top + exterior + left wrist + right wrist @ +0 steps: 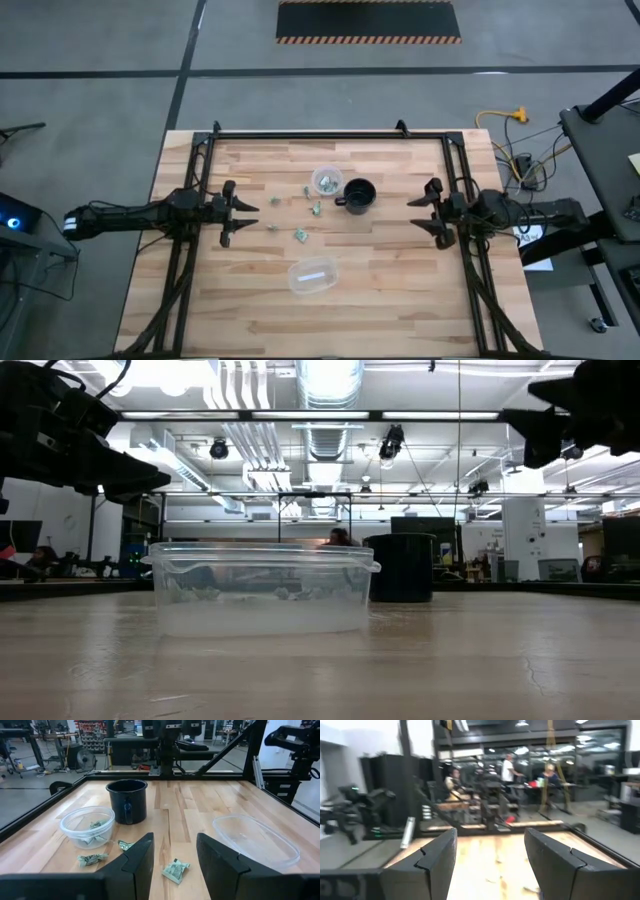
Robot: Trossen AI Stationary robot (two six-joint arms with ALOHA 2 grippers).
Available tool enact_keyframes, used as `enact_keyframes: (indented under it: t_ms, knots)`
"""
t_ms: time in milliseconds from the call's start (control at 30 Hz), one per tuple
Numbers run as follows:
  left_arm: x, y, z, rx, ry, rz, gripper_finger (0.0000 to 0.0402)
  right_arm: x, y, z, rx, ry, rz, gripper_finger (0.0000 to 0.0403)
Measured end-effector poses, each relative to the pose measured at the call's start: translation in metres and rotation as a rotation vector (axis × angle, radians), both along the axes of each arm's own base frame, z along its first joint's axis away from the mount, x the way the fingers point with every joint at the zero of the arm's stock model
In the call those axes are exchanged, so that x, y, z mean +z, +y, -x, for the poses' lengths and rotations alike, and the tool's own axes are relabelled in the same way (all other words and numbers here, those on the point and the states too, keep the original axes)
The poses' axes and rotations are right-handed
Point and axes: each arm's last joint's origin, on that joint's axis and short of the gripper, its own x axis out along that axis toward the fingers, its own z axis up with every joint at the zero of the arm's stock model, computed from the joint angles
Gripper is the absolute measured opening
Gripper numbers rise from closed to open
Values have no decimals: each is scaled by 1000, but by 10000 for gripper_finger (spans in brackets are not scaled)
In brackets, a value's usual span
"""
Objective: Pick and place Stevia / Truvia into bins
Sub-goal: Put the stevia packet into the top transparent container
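Several tiny green-and-white Stevia packets (300,235) lie flat on the wooden table between the arms, and three show in the left wrist view, one (175,870) just beyond the fingers. The small round clear cup (327,181) (87,826) stands beside the black mug (358,194) (127,800) and has packets in it. My left gripper (228,212) (175,840) hovers open at the table's left, pointing toward the packets. My right gripper (432,210) (490,837) hovers open at the table's right, facing the mug. Neither touches anything.
A larger oval clear tub (311,275) (260,588) (255,839) sits nearer the table's near edge than the packets. A black metal frame (330,133) runs along the far and side edges. Bare wood lies between my left gripper and the packets.
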Motion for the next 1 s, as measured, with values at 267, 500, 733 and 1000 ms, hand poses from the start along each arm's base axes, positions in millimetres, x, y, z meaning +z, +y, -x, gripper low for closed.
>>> enact_keyframes:
  t_ms: [267,500,733,1000]
  knots:
    - [0,0,0,0,0,0,132,-11,-3,3,-113,99,30,221]
    - [0,0,0,0,1,0,132,-16,-3,3,-120,158,94,221]
    - [0,0,0,4,0,22,132,-16,-3,3,-121,159,119,221]
    - [1,0,0,4,-8,25,132,-16,-3,3,-122,159,147,221]
